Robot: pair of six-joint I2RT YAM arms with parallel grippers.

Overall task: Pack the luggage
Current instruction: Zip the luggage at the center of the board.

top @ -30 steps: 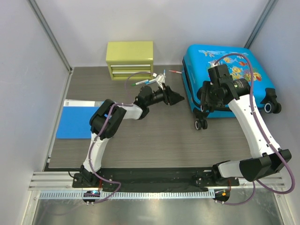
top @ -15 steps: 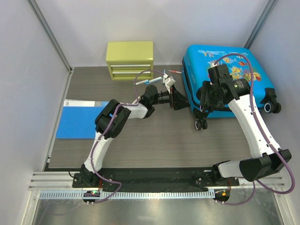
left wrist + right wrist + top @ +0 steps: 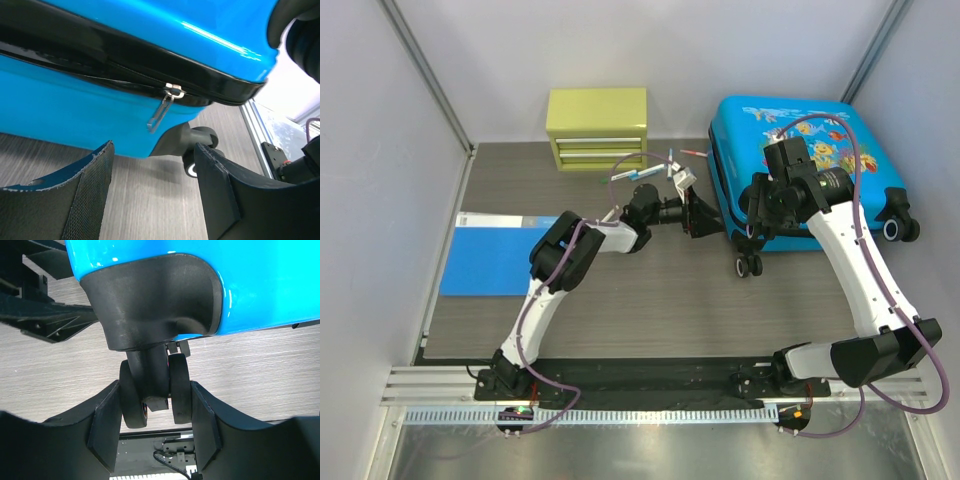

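The luggage (image 3: pixel 750 125) lies upper right of the overhead view; its zipper pull (image 3: pixel 161 107) hangs just ahead of the left gripper (image 3: pixel 152 150), jaws apart, empty; right gripper (image 3: pixel 154 387) straddles a wheel (image 3: pixel 179 390), grip unclear.

Robot lab cell: plain white walls (image 3: pixel 620 45), alum. corner posts (image 3: pixel 425 75), arms (image 3: pixel 865 270) bolted to rail (image 3: pixel 650 370) on grey table (image 3: pixel 650 300).

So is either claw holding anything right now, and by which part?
The right claw grips the luggage by its caster wheel; the left claw is open, holding nothing.
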